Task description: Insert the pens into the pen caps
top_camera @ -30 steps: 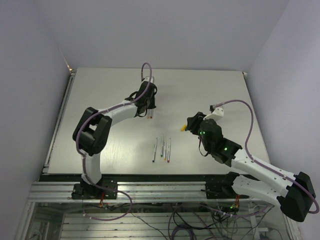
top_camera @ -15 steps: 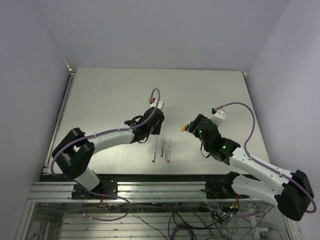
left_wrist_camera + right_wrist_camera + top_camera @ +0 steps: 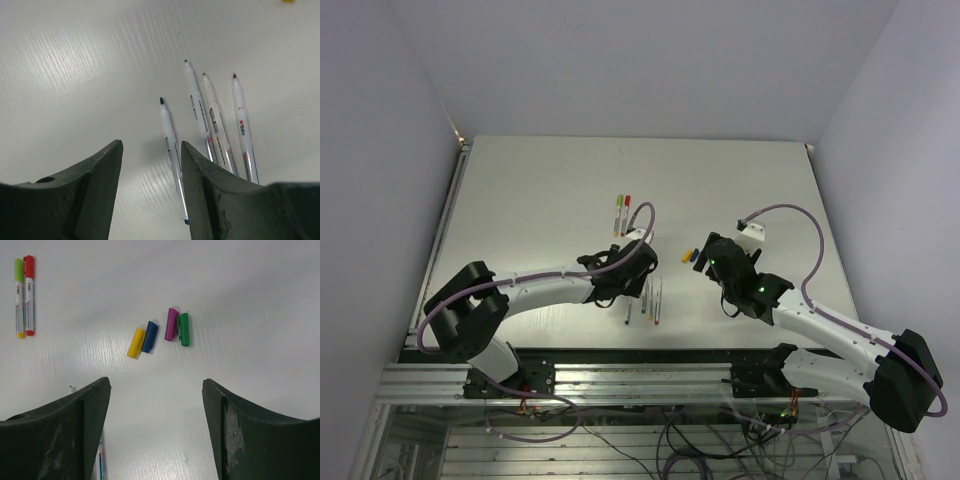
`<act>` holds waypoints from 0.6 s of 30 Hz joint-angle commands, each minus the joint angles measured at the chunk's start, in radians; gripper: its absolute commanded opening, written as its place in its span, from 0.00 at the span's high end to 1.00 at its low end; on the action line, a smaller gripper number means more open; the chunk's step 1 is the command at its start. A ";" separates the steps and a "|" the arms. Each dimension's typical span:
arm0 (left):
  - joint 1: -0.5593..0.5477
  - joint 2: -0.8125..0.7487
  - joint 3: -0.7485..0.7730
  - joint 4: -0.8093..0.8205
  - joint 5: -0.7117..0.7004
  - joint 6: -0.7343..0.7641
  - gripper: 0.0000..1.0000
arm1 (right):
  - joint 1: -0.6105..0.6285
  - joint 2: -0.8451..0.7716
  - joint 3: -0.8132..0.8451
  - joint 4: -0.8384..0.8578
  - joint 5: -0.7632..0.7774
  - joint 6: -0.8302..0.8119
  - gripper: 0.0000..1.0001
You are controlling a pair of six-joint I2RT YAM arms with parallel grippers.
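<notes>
Several uncapped white pens lie side by side near the table's front, also in the top view. The leftmost, blue-ended pen runs under my right finger. My left gripper is open and empty just above them. Loose caps lie together: yellow cap, blue cap, purple cap, green cap. My right gripper is open and empty, short of the caps. Two capped pens, light-green-capped and red-capped, lie further back.
The grey table has a metal rail along its left edge. White walls stand close on the left, back and right. The right arm's cable loops above the table's right part.
My left arm has swung from the table's back centre toward the front, over the uncapped pens, uncovering two capped pens. My right gripper shifted slightly by the caps.
</notes>
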 commanded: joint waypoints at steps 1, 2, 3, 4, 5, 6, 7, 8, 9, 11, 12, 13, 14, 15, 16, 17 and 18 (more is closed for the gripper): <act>-0.028 0.007 -0.018 -0.030 0.001 -0.028 0.38 | -0.004 -0.006 0.010 -0.013 0.006 0.021 0.28; -0.031 0.011 -0.021 -0.030 0.004 -0.031 0.38 | -0.003 -0.008 0.005 -0.006 0.001 0.021 0.29; -0.035 0.014 -0.025 -0.032 0.004 -0.034 0.39 | -0.003 -0.010 0.002 0.000 -0.004 0.019 0.30; -0.041 0.017 -0.028 -0.034 0.007 -0.037 0.40 | -0.003 -0.010 -0.002 0.006 -0.008 0.021 0.31; -0.044 0.019 -0.031 -0.035 0.009 -0.039 0.40 | -0.004 -0.012 -0.003 0.008 -0.009 0.023 0.31; -0.048 0.020 -0.034 -0.035 0.010 -0.041 0.41 | -0.003 -0.012 -0.002 0.008 -0.010 0.024 0.32; -0.052 0.022 -0.035 -0.037 0.011 -0.043 0.41 | -0.003 -0.012 -0.002 0.007 -0.010 0.028 0.32; -0.054 0.026 -0.037 -0.038 0.011 -0.045 0.42 | -0.003 -0.013 -0.003 0.005 -0.009 0.032 0.32; -0.056 0.028 -0.039 -0.039 0.011 -0.046 0.42 | -0.003 -0.013 -0.002 0.003 -0.008 0.036 0.32; -0.059 0.032 -0.043 -0.036 0.018 -0.047 0.42 | -0.003 -0.014 -0.002 -0.002 -0.008 0.047 0.32; -0.060 0.035 -0.045 -0.030 0.025 -0.049 0.42 | -0.003 -0.015 -0.003 -0.003 -0.007 0.053 0.32; -0.061 0.038 -0.049 -0.023 0.033 -0.049 0.43 | -0.004 -0.016 -0.005 -0.003 -0.007 0.057 0.32; -0.062 0.040 -0.051 -0.018 0.040 -0.052 0.43 | -0.003 -0.016 -0.008 -0.003 -0.009 0.060 0.32; -0.062 0.043 -0.053 -0.013 0.047 -0.053 0.43 | -0.002 -0.017 -0.009 -0.003 -0.008 0.062 0.32; -0.062 0.049 -0.053 -0.008 0.052 -0.056 0.43 | -0.002 -0.020 -0.012 -0.001 -0.010 0.062 0.32; -0.062 0.054 -0.054 -0.006 0.058 -0.058 0.43 | -0.003 -0.021 -0.014 0.000 -0.012 0.063 0.32; -0.063 0.058 -0.056 -0.001 0.064 -0.061 0.44 | -0.003 -0.021 -0.014 -0.001 -0.011 0.063 0.32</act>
